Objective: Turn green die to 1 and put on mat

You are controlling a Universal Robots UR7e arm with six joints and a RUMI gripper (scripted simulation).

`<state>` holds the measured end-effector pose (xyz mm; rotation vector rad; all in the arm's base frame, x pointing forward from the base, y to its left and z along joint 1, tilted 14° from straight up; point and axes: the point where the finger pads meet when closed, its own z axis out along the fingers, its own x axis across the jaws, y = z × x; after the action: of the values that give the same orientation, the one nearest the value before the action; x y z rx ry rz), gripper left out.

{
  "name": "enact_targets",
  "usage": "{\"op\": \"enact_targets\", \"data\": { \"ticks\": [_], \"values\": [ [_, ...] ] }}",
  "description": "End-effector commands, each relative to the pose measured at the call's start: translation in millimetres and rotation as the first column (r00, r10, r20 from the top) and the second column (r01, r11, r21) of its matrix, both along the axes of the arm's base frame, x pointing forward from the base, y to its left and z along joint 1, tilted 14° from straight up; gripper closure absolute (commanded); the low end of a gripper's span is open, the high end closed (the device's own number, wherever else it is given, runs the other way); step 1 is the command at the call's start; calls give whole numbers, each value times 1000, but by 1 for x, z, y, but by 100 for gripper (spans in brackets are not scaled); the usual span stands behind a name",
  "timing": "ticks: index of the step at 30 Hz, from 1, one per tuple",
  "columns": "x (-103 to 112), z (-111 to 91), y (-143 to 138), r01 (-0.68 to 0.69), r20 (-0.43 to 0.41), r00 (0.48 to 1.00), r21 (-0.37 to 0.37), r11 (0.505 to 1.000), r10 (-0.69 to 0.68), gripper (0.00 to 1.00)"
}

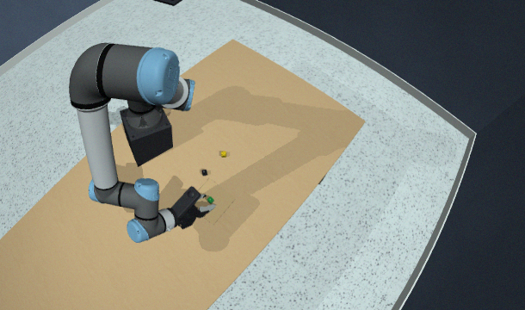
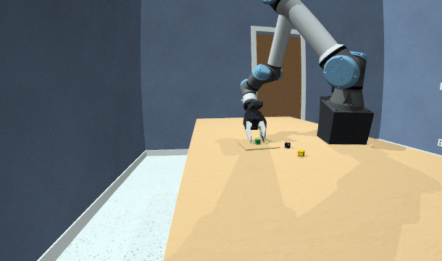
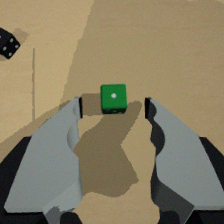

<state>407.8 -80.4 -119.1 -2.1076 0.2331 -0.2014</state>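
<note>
The green die [image 3: 113, 98] lies flat with a single white pip on the face towards the wrist camera. It sits on the thin mat [image 2: 258, 145], seen also in the top view [image 1: 210, 200] and the exterior view [image 2: 257, 141]. My gripper [image 3: 113, 99] points down over it with its fingers apart; the die lies between the fingertips with a gap on each side, touching neither. The gripper also shows in the top view [image 1: 204, 206] and the exterior view [image 2: 255, 137]. A black die [image 1: 205, 172] and a yellow die [image 1: 223, 153] rest on the table beyond.
The black die shows at the wrist view's upper left [image 3: 8, 43] and in the exterior view [image 2: 287, 145], near the yellow die [image 2: 301, 153]. The robot's black base [image 1: 147, 134] stands behind. The mat's edge is a thin line [image 3: 34, 82].
</note>
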Motion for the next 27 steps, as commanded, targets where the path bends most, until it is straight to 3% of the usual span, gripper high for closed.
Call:
{"op": "enact_targets", "data": {
  "ticks": [1,20,27],
  "values": [
    [0,0,0,0,1,1000,-1,1000,0,67],
    [0,1,-1,0,1,1000,-1,1000,0,67],
    [-1,11,-3,0,1,1000,-1,1000,0,67]
  ]
}}
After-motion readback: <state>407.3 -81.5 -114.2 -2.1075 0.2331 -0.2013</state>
